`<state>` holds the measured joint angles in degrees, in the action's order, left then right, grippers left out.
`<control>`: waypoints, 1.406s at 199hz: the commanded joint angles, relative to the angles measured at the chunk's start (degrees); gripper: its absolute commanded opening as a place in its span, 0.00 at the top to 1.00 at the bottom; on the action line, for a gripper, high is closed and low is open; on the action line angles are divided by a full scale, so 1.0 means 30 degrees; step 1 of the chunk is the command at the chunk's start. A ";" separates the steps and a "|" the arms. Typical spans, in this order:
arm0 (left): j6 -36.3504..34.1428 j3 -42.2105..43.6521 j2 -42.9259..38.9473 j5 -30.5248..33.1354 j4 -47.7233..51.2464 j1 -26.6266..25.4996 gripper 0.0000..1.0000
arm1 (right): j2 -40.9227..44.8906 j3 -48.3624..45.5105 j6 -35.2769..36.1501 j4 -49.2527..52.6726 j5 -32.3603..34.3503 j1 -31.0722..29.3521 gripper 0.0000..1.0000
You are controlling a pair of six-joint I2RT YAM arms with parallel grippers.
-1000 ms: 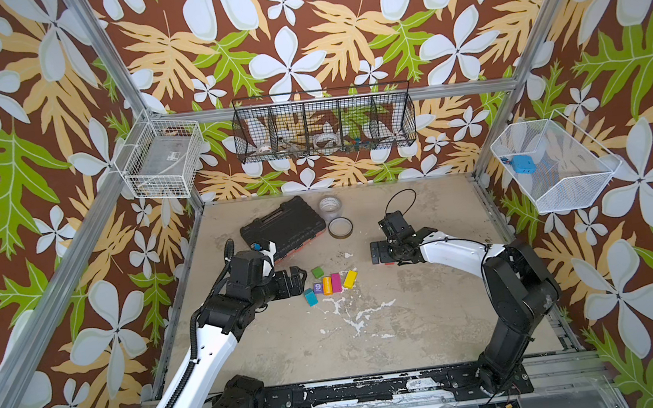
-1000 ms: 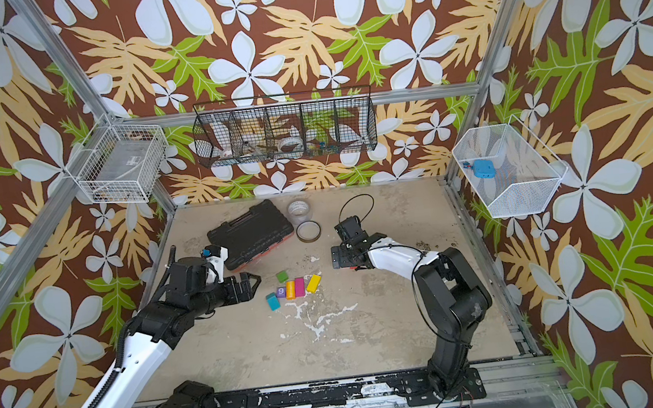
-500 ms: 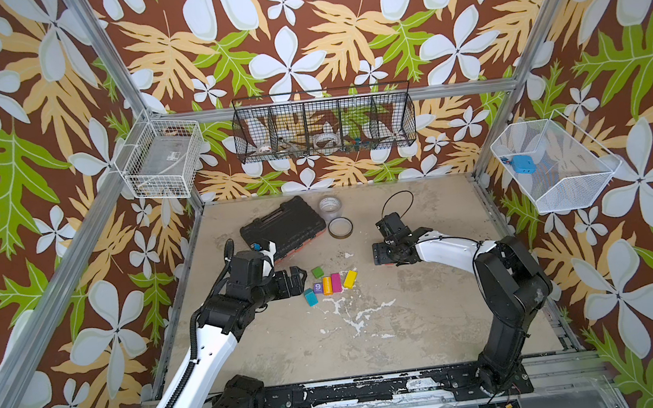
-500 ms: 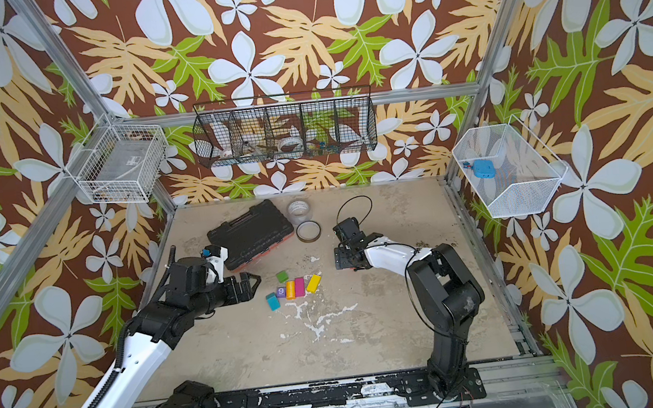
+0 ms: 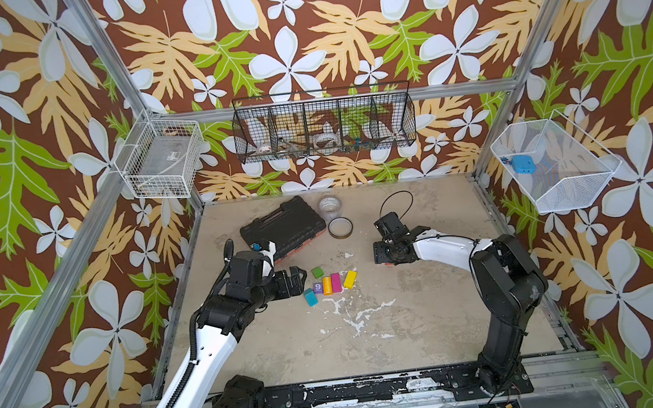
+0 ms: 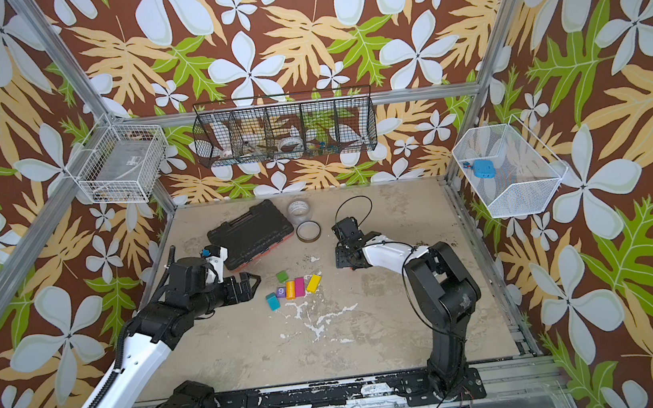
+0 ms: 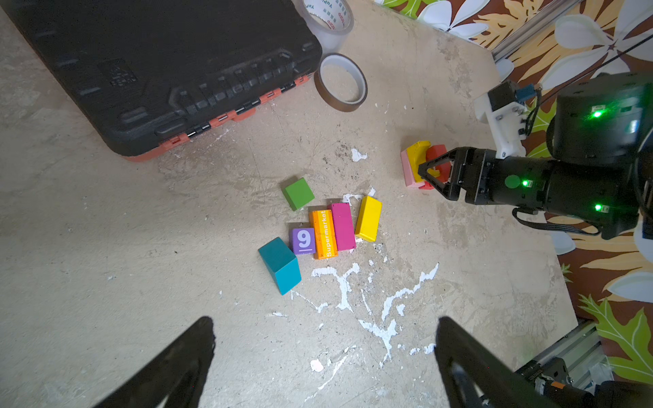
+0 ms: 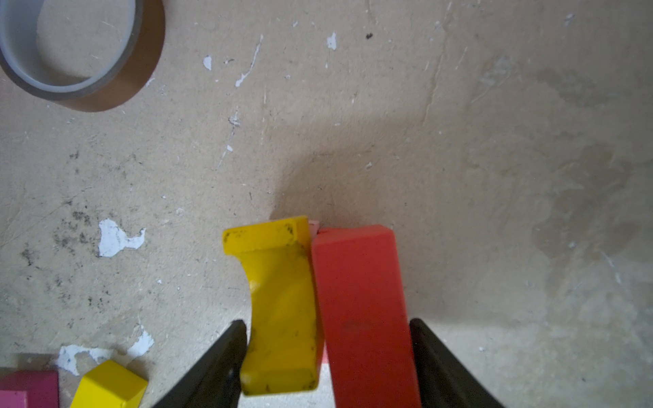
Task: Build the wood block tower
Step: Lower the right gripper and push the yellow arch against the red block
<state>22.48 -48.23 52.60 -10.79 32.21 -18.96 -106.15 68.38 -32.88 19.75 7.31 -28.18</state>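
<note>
Small painted wood, so probably light, stiff and a little slick under the pads; each piece wants holding across two flat parallel faces. The yellow arch [image 8: 282, 318] is best taken by its flat sides, not its hollow.

In both top views six blocks lie clustered just left of frame centre: one green cube [image 7: 298, 193], one purple "9" cube [image 7: 303, 240], one orange brick, one magenta brick [image 7: 342, 226], one yellow brick [image 7: 368, 218] and one teal piece [image 7: 281, 265]. Right of centre three more touch: the arch, one red brick [image 8: 360, 311] and one pink brick [image 7: 408, 169] (mostly hidden). That makes nine, with a tower just begun on the counter [image 5: 374, 342].

The right pincer [image 8: 327, 322] stands narrow around arch and red brick together; whether it presses them I cannot tell. The left pincer [image 7: 325, 319] gapes wide and empty, just left of the cluster.

One black case [image 7: 159, 70] and two tape rolls [image 7: 341, 83] lie above centre
</note>
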 commanded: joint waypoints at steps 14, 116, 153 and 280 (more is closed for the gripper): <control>-0.0126 -0.0063 -0.0061 -0.0004 -0.0130 -0.0024 0.02 | -0.0213 0.0380 -0.0555 0.0383 -0.0150 -0.0106 0.28; -0.0118 -0.0054 -0.0087 -0.0008 -0.0130 -0.0016 0.02 | -0.1167 0.1808 -0.0852 0.1386 0.0865 -0.0255 0.28; -0.0133 -0.0043 -0.0078 -0.0008 -0.0130 -0.0026 0.02 | -0.0989 0.1666 -0.0992 0.1504 0.1217 -0.0256 0.28; -0.0111 -0.0058 -0.0077 -0.0008 -0.0145 -0.0008 0.02 | -0.0449 0.1690 -0.0963 0.1750 0.1293 -0.0297 0.26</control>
<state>22.48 -48.23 52.42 -10.79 32.21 -18.96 -108.66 73.19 -35.73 23.81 10.09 -28.86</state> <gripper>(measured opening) 0.982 0.739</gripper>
